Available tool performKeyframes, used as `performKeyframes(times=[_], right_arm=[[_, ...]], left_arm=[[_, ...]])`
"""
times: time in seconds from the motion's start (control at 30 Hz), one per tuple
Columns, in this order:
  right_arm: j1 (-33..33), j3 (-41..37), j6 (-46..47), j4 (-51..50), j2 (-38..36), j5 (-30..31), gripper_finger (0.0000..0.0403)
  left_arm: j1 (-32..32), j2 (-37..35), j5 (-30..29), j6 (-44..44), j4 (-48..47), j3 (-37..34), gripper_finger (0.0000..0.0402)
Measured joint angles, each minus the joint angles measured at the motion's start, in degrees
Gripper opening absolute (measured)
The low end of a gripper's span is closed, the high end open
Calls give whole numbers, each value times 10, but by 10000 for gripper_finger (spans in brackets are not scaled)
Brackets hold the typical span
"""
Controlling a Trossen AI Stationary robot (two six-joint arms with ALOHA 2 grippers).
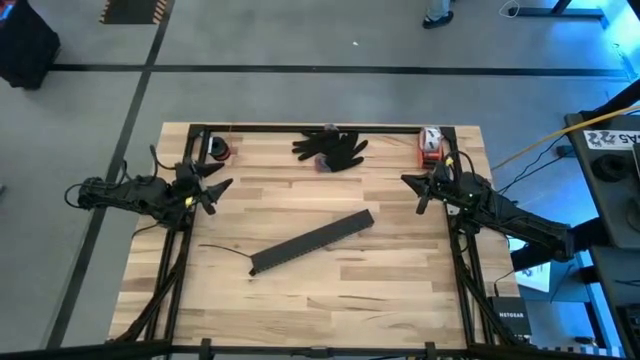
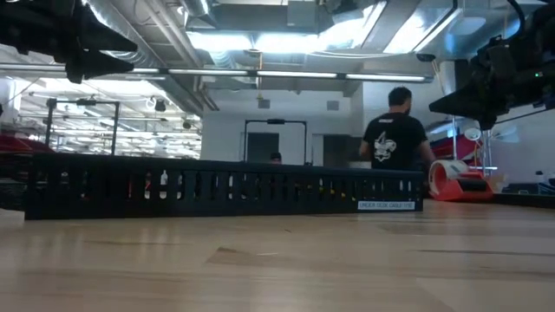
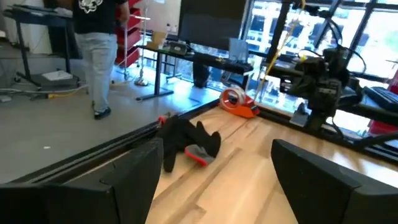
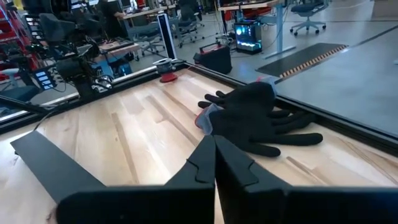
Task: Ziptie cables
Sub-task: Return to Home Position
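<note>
Left gripper [image 3: 217,149] hung with its two fingers spread wide and nothing between them, raised off the wooden table [image 1: 330,300] and well apart from the black slotted channel [image 1: 312,241], out past the channel's left end near the table's left edge. Right gripper [image 4: 214,146] had its fingers pressed together on nothing, also raised and well apart from the channel, out past its right end by the table's right edge. Between the two arms, the channel lay flat and slanted across the middle of the table with its cover on. Of the cables [image 2: 163,182], only small pale and reddish flecks showed through the channel's side slots in the low view, too small to tell more. A thin dark strip [image 1: 222,250] ran from the channel's left end toward the left edge. Beyond the channel, at the table's far edge, lay a pair of black gloves [image 1: 332,148]. A red tape dispenser [image 1: 430,145] stood beyond the channel's right end and a small red roll [image 1: 218,150] beyond its left end. In the room behind the channel stood a person [image 2: 395,139] in a dark shirt, back turned.
</note>
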Motion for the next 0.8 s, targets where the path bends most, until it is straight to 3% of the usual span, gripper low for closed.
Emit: performKeyframes(times=[0.13,0.8], right_arm=[[0,0,1,0,0,4,1],[0,0,1,0,0,-6,1]], left_arm=[[0,0,43,-12,-18,0,295],[0,0,38,-13,-35,0,295]])
